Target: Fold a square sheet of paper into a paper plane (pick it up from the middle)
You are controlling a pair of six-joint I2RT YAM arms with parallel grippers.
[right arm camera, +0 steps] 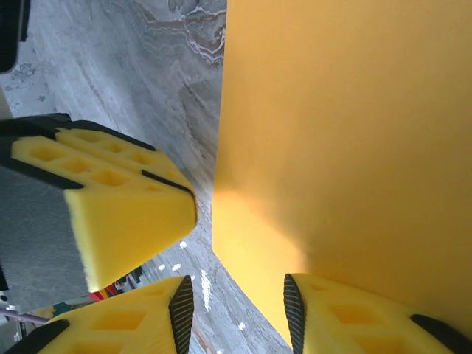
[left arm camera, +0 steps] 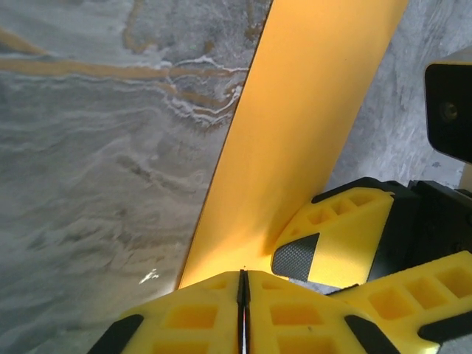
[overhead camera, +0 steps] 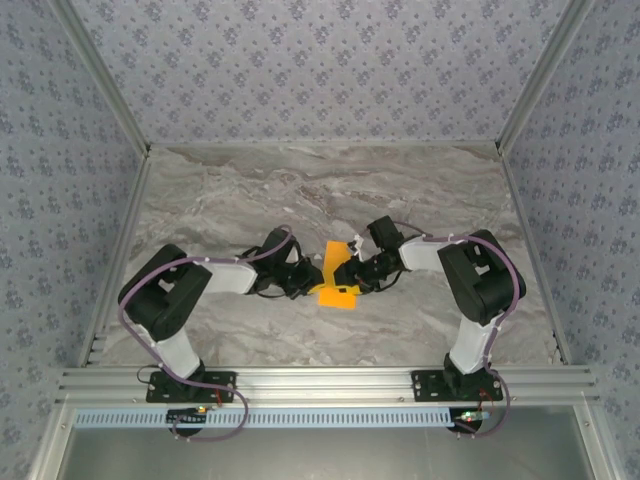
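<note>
- The sheet of paper (overhead camera: 337,296) is bright orange and lies near the middle of the tabletop (overhead camera: 300,190), between the two arms; from above, one part of it lies flat and another part rises as a narrow strip towards the far side.
- The left end effector (left arm camera: 241,274) is closed; its two yellow fingers are pressed together with only a thin dark line between them; the sheet runs on under them towards the near side, so they seem to press on it or rest over it.
- In the left wrist view the sheet goes up and away from the fingertips as a long plain band, raised over the grey marbled tabletop; a soft shadow falls under its left edge.
- The right end effector (right arm camera: 238,284) is at a narrow to middle opening; its fingers stand apart and the tabletop is seen in the gap; the lower corner of the sheet reaches into this gap and lies against one finger; I cannot tell if both fingers touch it.
- The two end effectors meet tip to tip at the sheet; in the left wrist view the right one's fingers (left arm camera: 335,236) are just beside the closed left ones, at the right side of the sheet.
</note>
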